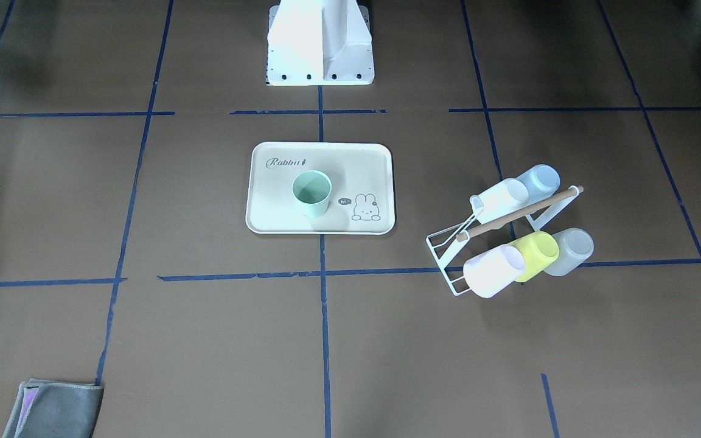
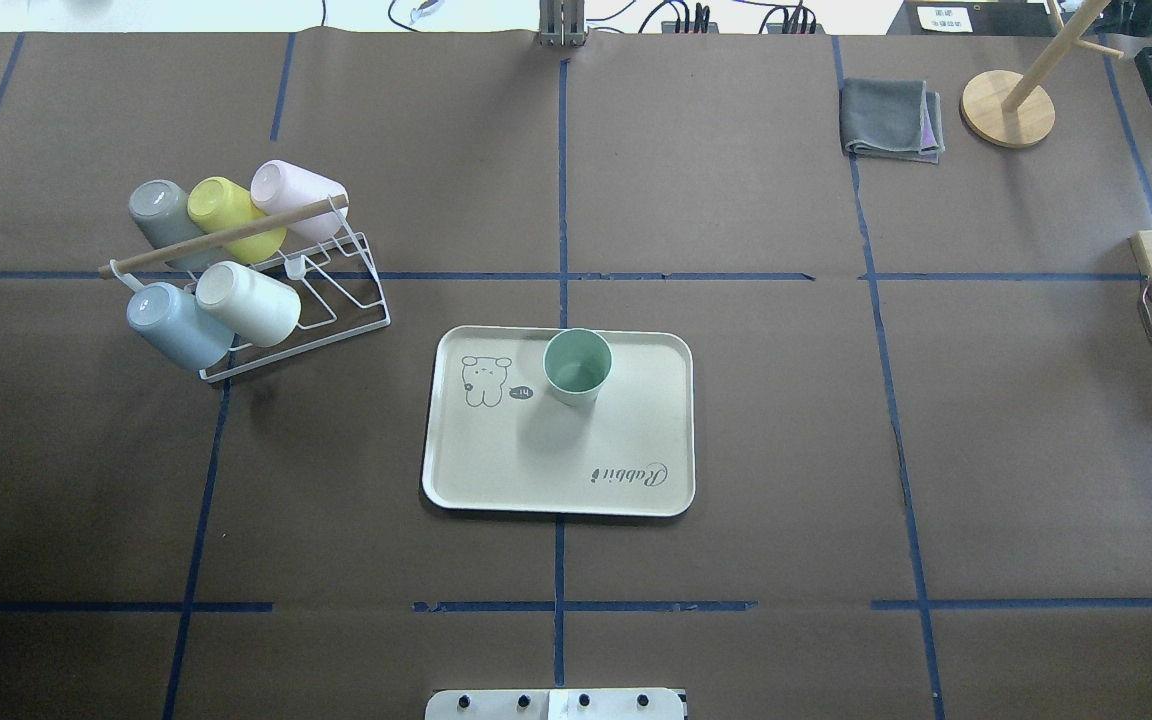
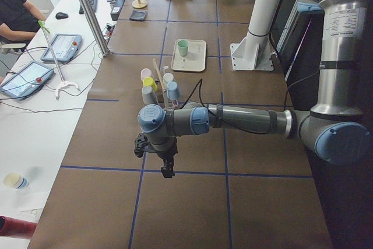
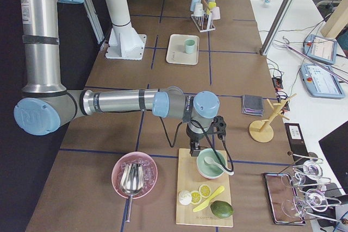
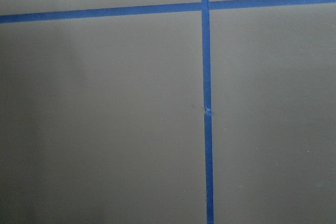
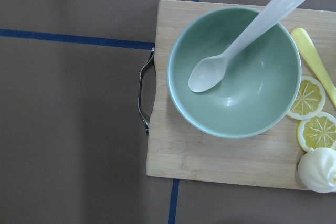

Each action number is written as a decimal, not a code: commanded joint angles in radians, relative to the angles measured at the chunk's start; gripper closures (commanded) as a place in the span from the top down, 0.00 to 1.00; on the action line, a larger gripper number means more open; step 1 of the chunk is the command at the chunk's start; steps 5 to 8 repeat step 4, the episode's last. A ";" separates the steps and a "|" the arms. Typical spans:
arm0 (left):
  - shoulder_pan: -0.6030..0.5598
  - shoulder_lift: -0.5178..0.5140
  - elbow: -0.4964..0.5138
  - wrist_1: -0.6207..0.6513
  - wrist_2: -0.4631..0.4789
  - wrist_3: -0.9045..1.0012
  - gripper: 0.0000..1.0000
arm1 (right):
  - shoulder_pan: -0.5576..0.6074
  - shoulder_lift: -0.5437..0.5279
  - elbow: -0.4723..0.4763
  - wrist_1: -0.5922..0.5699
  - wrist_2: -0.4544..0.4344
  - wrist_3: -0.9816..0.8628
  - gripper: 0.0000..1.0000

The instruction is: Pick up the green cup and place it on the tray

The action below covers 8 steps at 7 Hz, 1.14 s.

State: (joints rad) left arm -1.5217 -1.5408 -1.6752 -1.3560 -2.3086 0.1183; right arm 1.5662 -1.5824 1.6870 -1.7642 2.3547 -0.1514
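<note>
The pale mint-green cup [image 1: 312,193] stands upright and mouth up on the cream "Rabbit" tray [image 1: 277,213] at the table's middle. Both also show in the overhead view: the cup [image 2: 577,366] and the tray [image 2: 556,470]. Neither gripper appears in those two views. My left gripper [image 3: 166,171] hangs over bare table far from the tray, at the table's left end. My right gripper [image 4: 194,149] hangs over the near edge of a wooden board at the table's right end. I cannot tell whether either is open or shut. The wrist views show no fingers.
A white wire rack [image 2: 336,290] left of the tray holds several pastel cups on their sides. A grey cloth [image 2: 889,120] and a wooden stand [image 2: 1008,108] sit at the far right. The wooden board [image 6: 210,156] carries a green bowl [image 6: 234,72] with a spoon and lemon slices.
</note>
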 commanded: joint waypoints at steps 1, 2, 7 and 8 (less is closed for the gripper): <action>0.000 -0.001 -0.001 0.000 0.000 0.001 1.00 | 0.000 0.019 0.002 0.000 -0.005 -0.002 1.00; 0.000 -0.001 -0.001 0.000 0.000 0.001 1.00 | 0.000 0.030 0.002 0.000 -0.044 -0.001 1.00; 0.000 -0.015 -0.001 0.000 0.000 0.001 1.00 | 0.000 0.038 0.000 0.028 -0.048 0.038 1.00; 0.000 -0.015 -0.001 0.000 0.000 0.001 1.00 | 0.000 0.038 0.000 0.028 -0.048 0.038 1.00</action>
